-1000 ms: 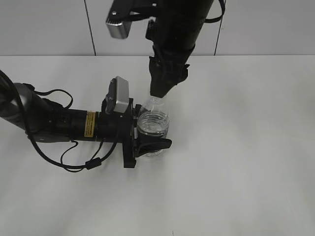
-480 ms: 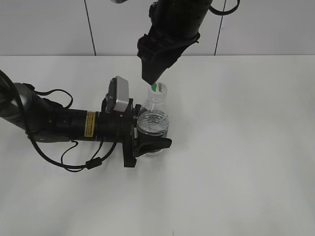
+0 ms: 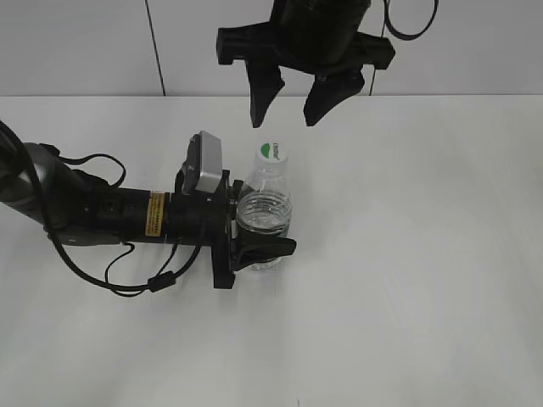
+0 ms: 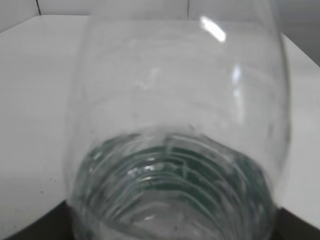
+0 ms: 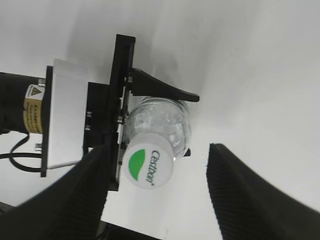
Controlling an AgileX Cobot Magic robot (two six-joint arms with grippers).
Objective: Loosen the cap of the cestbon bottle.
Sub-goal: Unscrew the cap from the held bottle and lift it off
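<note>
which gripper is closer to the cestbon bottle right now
Left. The left gripper has its jaws closed around the cestbon bottle at its body. The right gripper hangs above the cap, jaws open, touching nothing.

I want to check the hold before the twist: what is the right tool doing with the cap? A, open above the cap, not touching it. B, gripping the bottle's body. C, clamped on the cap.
A: the right tool hangs open above the cap, fingers clear of it.
</note>
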